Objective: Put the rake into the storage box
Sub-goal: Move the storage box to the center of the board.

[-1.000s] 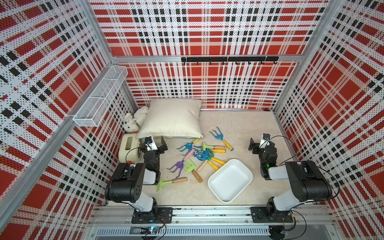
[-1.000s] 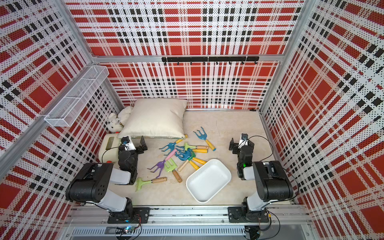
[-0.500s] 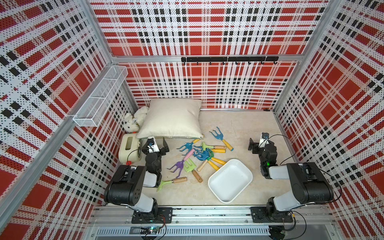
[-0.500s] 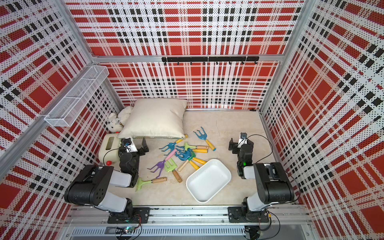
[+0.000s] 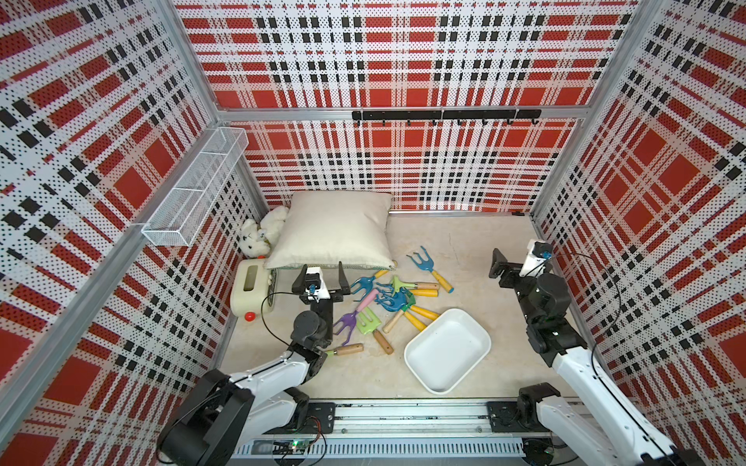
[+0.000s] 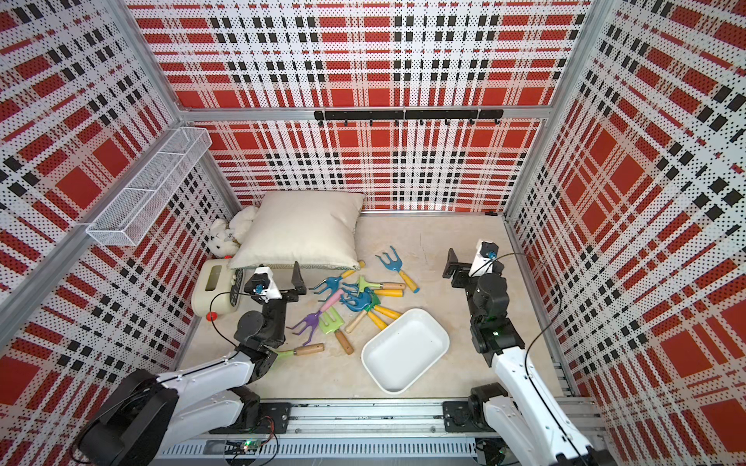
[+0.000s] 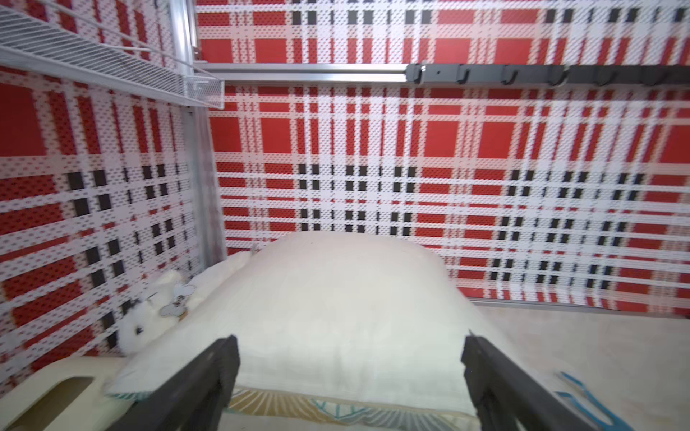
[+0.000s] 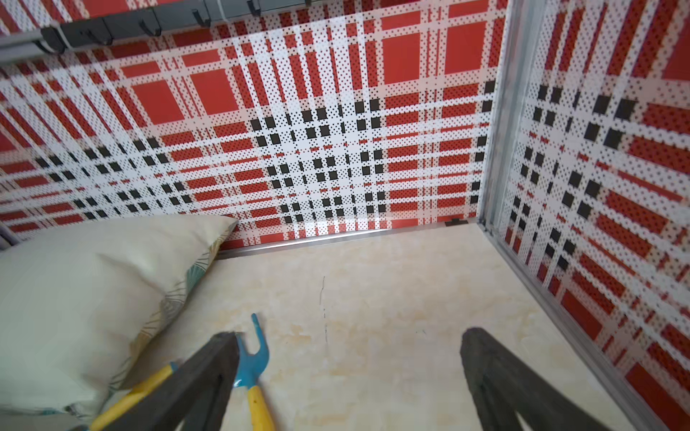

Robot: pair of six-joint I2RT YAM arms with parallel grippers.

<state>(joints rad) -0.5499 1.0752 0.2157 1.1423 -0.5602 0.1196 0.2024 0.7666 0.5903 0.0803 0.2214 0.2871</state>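
Several toy hand rakes lie in a loose pile mid-floor. One blue rake with a yellow handle lies apart, toward the back. The storage box is a shallow white tub standing empty just in front of the pile. My left gripper hovers open at the pillow's front edge, left of the pile. My right gripper is open over bare floor, right of the lone blue rake. Neither holds anything.
A cream pillow lies at the back left, with a white plush toy to the left of it. A cream box with a red knob sits by the left wall. A wire-mesh basket hangs on that wall. A black hook rail runs along the back wall.
The left gripper has drifted a little to the right, toward the pile. The right gripper has edged toward the back. Both stayed open and the rakes and box have not moved.
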